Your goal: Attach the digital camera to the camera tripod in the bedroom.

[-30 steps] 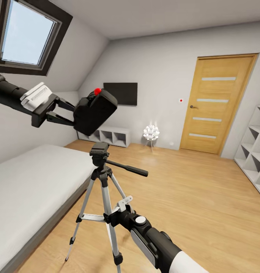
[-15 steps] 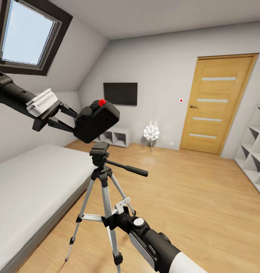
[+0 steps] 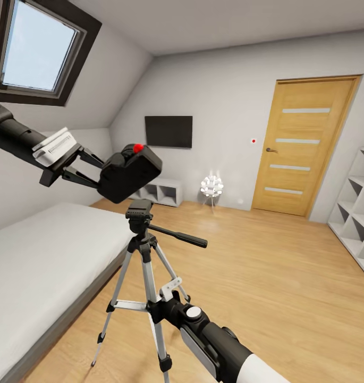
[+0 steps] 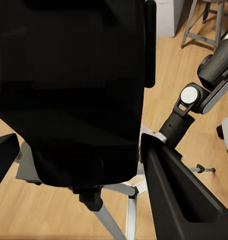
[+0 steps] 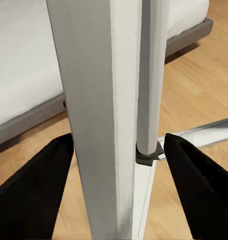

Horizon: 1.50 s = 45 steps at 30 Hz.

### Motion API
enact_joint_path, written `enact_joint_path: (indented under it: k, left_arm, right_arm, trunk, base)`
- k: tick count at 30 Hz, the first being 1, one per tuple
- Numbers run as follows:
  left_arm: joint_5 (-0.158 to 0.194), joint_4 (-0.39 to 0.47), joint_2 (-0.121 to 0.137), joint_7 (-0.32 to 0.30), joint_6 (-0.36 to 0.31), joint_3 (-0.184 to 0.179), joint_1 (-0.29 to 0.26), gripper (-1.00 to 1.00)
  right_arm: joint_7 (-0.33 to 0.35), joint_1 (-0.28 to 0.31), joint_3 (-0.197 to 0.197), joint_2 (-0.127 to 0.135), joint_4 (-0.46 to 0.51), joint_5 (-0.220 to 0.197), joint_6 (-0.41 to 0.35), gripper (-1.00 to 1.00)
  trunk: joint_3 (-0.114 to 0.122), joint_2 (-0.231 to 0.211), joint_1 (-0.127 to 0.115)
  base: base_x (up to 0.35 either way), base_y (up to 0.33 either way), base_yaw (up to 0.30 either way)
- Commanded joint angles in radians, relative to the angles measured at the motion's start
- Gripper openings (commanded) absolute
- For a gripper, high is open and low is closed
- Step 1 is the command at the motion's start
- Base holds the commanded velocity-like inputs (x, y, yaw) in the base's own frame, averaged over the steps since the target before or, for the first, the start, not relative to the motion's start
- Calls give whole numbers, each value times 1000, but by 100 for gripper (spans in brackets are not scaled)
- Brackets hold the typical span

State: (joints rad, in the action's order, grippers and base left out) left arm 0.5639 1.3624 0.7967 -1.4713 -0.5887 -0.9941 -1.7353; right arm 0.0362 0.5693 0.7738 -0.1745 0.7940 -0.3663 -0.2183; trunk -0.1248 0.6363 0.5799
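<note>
**Camera hanging just above the tripod head**

Camera is sitting pinched in the left gripper, tilted, with its red dot up, hovering just over and slightly to the bed side of the tripod head. In the left wrist view the camera is blocking most of the sight line, with the tripod head peeking out beneath it.

The right gripper is reaching in at one of the tripod's legs; in the right wrist view its fingers are standing either side of the leg, and I cannot tell whether they are pressing on it or just bracketing it.

Risks, as I judge them: the camera is coming in tilted and off-centre, so it may land on the head's edge and fail to seat, or slip in the grip. A hard push down could tip the light tripod if the right gripper is not steadying it. The pan handle is sticking out toward the door and could be knocked.

The low white cubby unit and the shelf by the door are looking empty.
</note>
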Motion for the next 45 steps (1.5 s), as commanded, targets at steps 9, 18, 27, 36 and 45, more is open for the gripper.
enact_joint_path:
  k: [9, 18, 27, 36, 45]
  left_arm:
    - [7, 20, 19, 0, -5, -8, -4, -100]
    - [93, 112, 121, 0, -3, -8, -5, -100]
    - [117, 149, 165, -3, -2, -66, -52, -100]
    - [167, 104, 134, -3, 44, -279, -170, -100]
    - [210, -66, -2, -3, 153, -491, -275, -100]
  right_arm:
    - [1, 1, 2, 0, -2, -5, -3, -100]
    - [1, 1, 2, 0, -2, -5, -2, -100]
    - [1, 1, 2, 0, -4, -5, -2, -100]
    - [1, 1, 1, 0, -4, -5, 16, -100]
    - [1, 0, 2, 0, -4, -5, 40, -100]
  trunk:
    - [-2, 2, 0]
    - [-2, 2, 0]
    - [-2, 2, 0]
    - [-2, 2, 0]
    - [-2, 2, 0]
  base:
    - [0, 0, 0]
    - [0, 0, 0]
    - [0, 0, 0]
    - [0, 0, 0]
    - [0, 0, 0]
